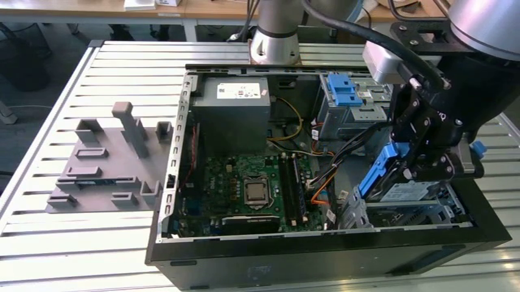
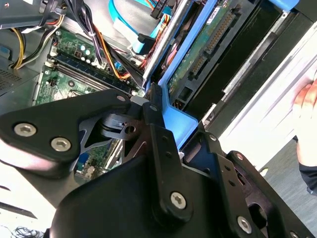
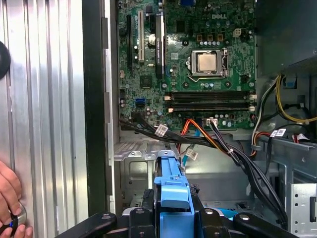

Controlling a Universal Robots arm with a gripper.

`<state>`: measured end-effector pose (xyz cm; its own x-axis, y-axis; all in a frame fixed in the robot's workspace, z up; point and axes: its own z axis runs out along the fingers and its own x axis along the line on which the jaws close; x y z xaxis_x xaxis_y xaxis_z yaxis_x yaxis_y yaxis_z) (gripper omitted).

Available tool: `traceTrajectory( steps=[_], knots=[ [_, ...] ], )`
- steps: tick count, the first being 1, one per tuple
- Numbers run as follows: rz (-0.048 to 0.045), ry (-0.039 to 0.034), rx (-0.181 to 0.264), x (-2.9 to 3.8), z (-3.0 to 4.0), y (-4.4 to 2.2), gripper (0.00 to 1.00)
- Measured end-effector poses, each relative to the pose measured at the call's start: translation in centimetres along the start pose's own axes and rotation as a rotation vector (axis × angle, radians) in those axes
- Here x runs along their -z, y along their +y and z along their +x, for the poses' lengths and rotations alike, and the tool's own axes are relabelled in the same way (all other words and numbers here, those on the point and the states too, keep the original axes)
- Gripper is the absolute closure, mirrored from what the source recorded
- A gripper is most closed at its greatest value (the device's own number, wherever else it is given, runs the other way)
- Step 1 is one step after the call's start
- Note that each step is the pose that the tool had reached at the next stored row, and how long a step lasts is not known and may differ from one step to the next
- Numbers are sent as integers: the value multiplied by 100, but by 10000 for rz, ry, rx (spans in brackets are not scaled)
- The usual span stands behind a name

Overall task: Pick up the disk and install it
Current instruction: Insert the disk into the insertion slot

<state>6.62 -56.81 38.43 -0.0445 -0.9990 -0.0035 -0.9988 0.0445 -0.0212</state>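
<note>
My gripper (image 1: 424,163) is clamped on the disk (image 1: 404,192), pinching its blue carrier frame, as both wrist views show. The disk hangs just below me, on edge, with its long axis steeply tilted. Its lower end dips into the drive bay (image 1: 442,213) in the computer case (image 1: 325,246), at the exterior view's right.

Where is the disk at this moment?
The disk is in the gripper, steeply tilted inside the computer case at the exterior view's right, beside the motherboard.

No legible print (sticker (image 1: 240,91) included)
</note>
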Motion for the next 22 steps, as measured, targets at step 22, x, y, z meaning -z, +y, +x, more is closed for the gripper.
traceTrajectory(
  steps=[22],
  knots=[
    [0,-3,-1,-157,6,2,64]
  ],
)
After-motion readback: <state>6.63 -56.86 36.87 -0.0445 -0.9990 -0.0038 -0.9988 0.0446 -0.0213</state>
